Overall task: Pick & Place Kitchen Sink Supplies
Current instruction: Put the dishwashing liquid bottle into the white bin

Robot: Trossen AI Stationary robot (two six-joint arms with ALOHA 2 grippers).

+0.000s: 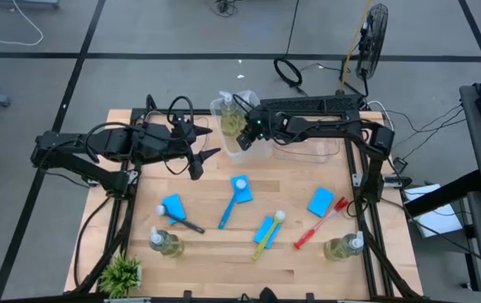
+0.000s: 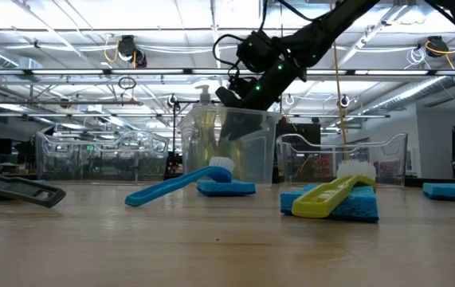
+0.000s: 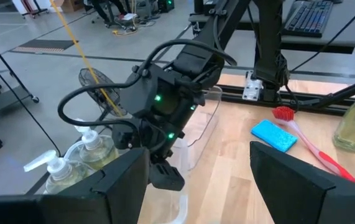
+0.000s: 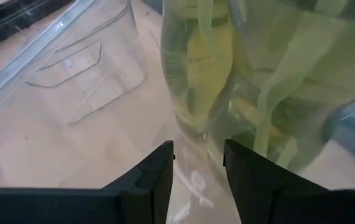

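Progress: you have two soap bottles [image 1: 226, 118] in the rear clear bin [image 1: 242, 151] | right gripper [image 1: 246, 133] above it, fingers parted, empty | left gripper [image 1: 200, 157] open, beside | left: two bottles, sponges, brushes on table [image 1: 223, 252]

Both arms matte black, boxy segmented links, black cables looped loosely along them. Right arm wrist [image 3: 165, 106] shows small green LEDs. Fingers [image 4: 152, 180] black, flat, angular, blunt-tipped plastic.
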